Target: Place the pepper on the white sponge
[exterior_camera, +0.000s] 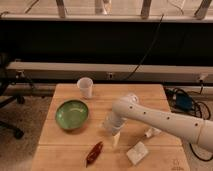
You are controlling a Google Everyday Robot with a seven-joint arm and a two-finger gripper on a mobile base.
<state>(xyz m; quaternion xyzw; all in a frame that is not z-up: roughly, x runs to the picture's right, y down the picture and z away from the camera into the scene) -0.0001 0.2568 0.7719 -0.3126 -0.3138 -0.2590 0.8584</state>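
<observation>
The pepper (94,153), a glossy dark red-brown chili, lies on the wooden table (60,137) near its front edge. The white sponge (138,152), an off-white squarish block, lies to the right of the pepper, also near the front edge. My white arm reaches in from the right. My gripper (116,141) points down between the pepper and the sponge, a little behind both and just above the table. It holds nothing that I can see.
A green bowl (72,114) sits at the left of the table and a white cup (86,87) stands behind it. A small white object (152,132) lies right of my gripper. Cables and an office chair base (10,125) are on the floor.
</observation>
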